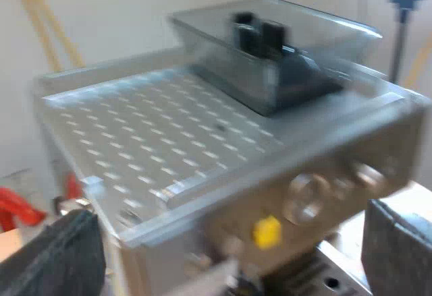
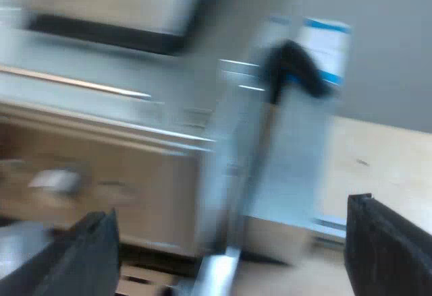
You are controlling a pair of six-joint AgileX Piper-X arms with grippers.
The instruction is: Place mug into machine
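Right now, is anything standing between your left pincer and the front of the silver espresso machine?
Nothing visible does. The open left pincer hangs some way back from the silver espresso machine's front, facing its round metal knobs and a small yellow piece; lower down, the front is hidden.

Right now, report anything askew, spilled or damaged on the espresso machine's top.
Nothing stands out. The smoky plastic bean hopper sits level on the silver espresso machine's perforated metal top, with no spill or dent showing.
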